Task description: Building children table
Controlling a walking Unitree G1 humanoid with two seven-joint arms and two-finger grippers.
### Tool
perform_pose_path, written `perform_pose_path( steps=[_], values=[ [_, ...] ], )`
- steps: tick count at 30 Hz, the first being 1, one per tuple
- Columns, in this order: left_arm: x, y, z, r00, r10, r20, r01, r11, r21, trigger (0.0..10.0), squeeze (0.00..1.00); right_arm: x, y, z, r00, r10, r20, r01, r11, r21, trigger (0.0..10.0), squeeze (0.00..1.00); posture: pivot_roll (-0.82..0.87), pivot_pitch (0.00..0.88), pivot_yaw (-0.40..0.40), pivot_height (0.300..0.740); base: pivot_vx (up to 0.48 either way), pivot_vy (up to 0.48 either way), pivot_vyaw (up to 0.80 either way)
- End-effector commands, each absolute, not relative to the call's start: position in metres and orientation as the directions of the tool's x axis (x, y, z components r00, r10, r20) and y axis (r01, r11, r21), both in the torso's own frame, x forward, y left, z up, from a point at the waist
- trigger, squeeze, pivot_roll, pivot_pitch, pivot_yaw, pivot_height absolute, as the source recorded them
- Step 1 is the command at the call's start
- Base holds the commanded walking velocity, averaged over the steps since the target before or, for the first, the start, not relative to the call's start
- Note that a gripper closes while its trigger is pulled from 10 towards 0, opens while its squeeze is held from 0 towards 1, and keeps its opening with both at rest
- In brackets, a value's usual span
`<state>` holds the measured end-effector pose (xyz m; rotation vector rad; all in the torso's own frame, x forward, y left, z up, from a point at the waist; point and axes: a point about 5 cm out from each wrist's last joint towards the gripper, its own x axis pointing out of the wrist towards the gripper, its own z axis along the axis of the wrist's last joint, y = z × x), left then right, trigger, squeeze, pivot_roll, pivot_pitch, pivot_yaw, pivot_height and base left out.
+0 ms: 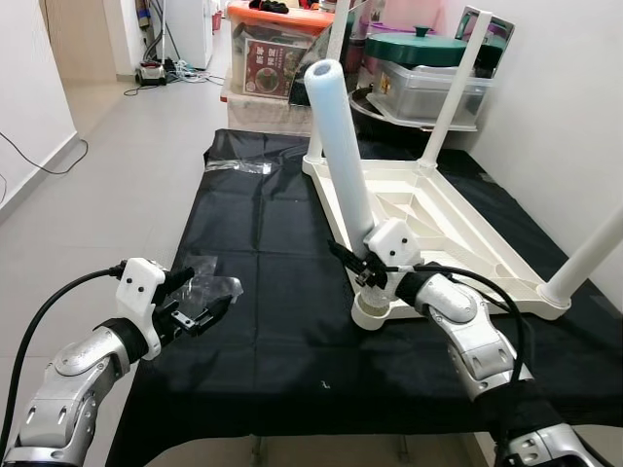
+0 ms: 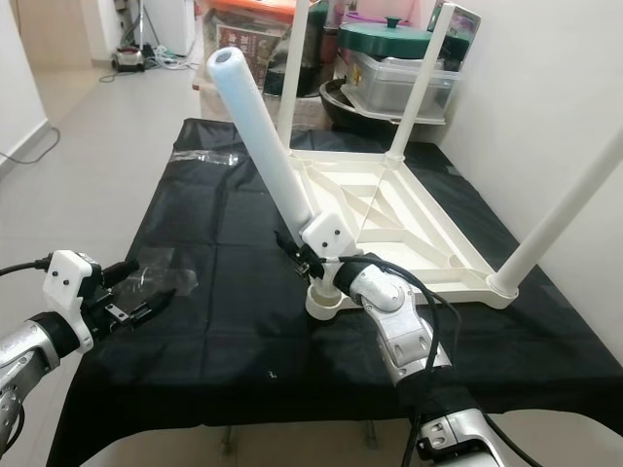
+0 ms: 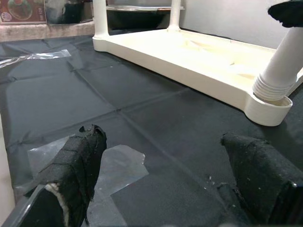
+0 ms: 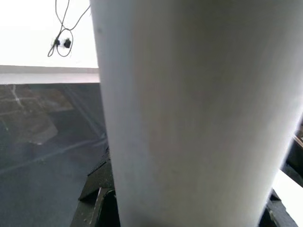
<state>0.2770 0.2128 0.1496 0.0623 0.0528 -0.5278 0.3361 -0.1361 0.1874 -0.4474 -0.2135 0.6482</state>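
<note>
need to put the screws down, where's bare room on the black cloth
Bare cloth between the clear wrapper and plastic bag; more near the front edge. Crowded on the right: upturned table, and right gripper on the leg.

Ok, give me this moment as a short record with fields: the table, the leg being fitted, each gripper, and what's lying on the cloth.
table: white tabletop upside down on black cloth, three legs standing in corner sockets
fourth leg: white leg tilted, threaded end at the near corner socket
right gripper: shut on the white leg, low near the socket
left gripper: open, just above the cloth, beside clear plastic wrapper
also on cloth: another clear wrapper farther away
</note>
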Motion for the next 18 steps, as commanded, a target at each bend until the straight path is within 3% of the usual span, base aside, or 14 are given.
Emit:
perform_pose_path(
  steps=[1, 11, 18],
  values=[
    [0.277, 0.211, 0.150, 0.862, -0.505, -0.050, 0.507, 0.861, 0.040, 10.0, 0.00, 0.335, -0.146, 0.188, 0.786, 0.615, 0.057, -0.520, 0.709, -0.476, 0.0, 0.00, 0.11, 0.000, -0.131, 0.740, 0.000, 0.000, 0.00],
    [0.278, 0.209, 0.151, 0.859, -0.509, -0.046, 0.511, 0.859, 0.037, 10.0, 0.00, 0.331, -0.143, 0.184, 0.770, 0.635, 0.066, -0.547, 0.710, -0.443, 0.0, 0.00, 0.11, 0.000, -0.129, 0.740, 0.000, 0.000, 0.00],
    [0.277, 0.209, 0.151, 0.860, -0.508, -0.045, 0.510, 0.859, 0.035, 10.0, 0.00, 0.329, -0.126, 0.175, 0.735, 0.675, 0.060, -0.599, 0.688, -0.409, 0.0, 0.00, 0.12, 0.000, -0.142, 0.740, 0.000, 0.000, 0.00]
  ],
)
